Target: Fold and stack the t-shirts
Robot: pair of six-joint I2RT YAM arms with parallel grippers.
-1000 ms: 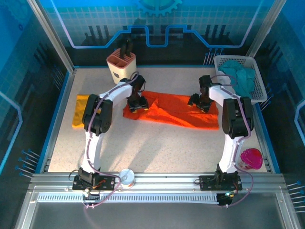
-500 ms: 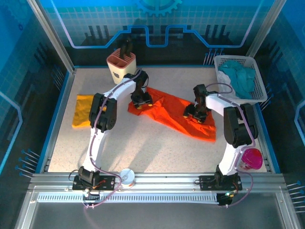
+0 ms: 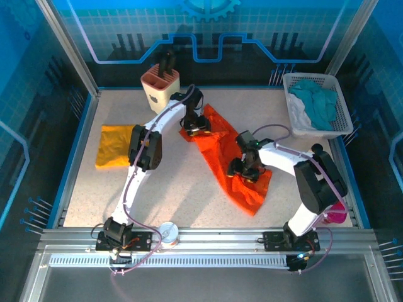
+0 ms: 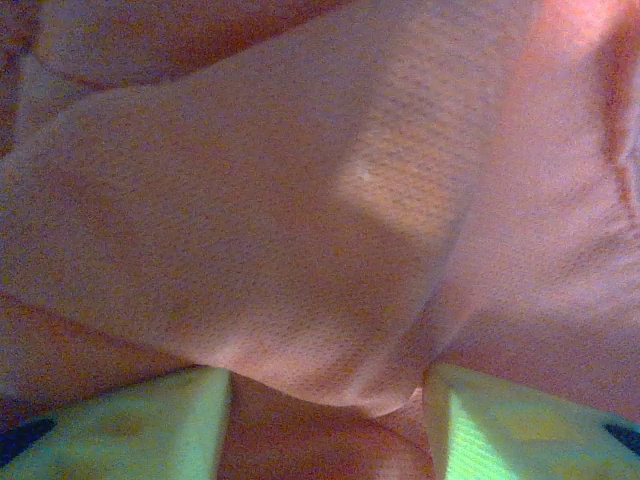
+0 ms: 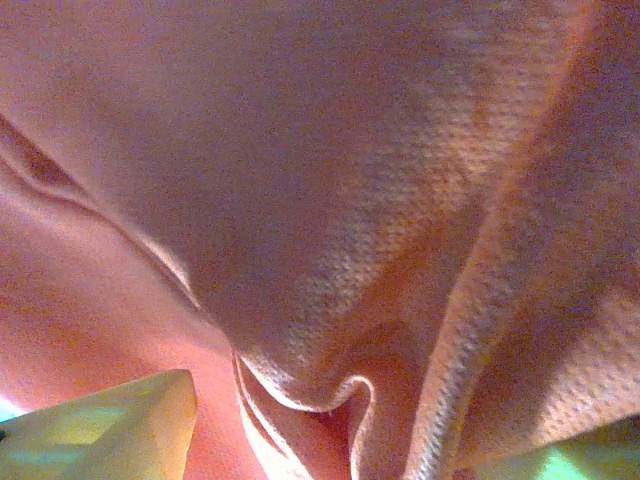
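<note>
An orange shirt point(image 3: 221, 165) lies in a long crumpled band across the middle of the desk point(image 3: 170, 189), running from the upper centre of the top view down to the lower right of centre. The left gripper point(image 3: 196, 126) rests part open on its upper end; the left wrist view shows cloth bunched between the yellow-green fingers point(image 4: 120, 420). The right gripper point(image 3: 244, 171) rests open on the band lower down, and the right wrist view shows a fold between its fingers point(image 5: 100, 430). A yellow shirt point(image 3: 115, 145) lies folded flat at the left, well apart. A white basket point(image 3: 343, 116) holding teal cloths point(image 3: 318, 100) sits at the upper right.
</note>
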